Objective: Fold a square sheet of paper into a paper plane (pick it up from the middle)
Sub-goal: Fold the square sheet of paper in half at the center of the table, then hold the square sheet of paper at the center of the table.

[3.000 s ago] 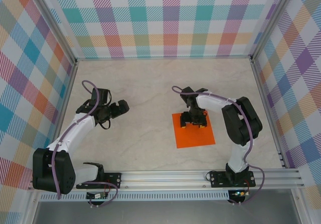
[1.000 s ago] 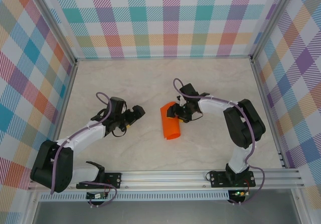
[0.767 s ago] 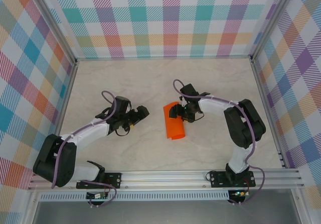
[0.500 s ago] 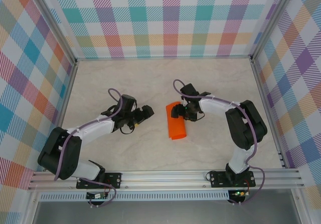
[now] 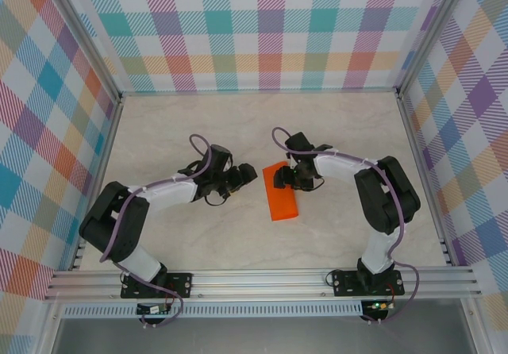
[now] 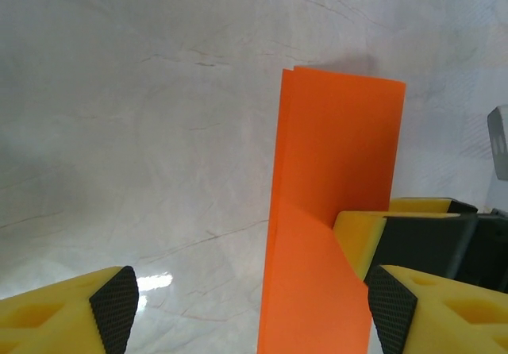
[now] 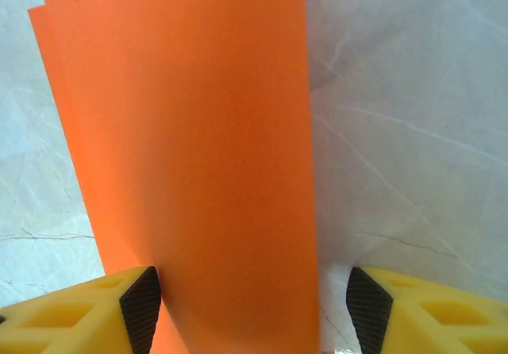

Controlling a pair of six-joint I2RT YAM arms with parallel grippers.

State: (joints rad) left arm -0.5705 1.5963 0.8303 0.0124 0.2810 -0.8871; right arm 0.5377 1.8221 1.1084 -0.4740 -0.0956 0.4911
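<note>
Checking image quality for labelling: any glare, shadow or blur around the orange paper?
Left wrist: small glare patch on the marbled table, soft shadow beyond the far edge of the folded bright orange paper sheet. Right wrist: paper evenly lit, slightly soft. Top external: even light, sharp.

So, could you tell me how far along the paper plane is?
Done: the square sheet of paper lies folded in half. In hand: the right hand straddles its far end, the left hand open beside it. To do: nose and wing folds; no dart shape yet.
</note>
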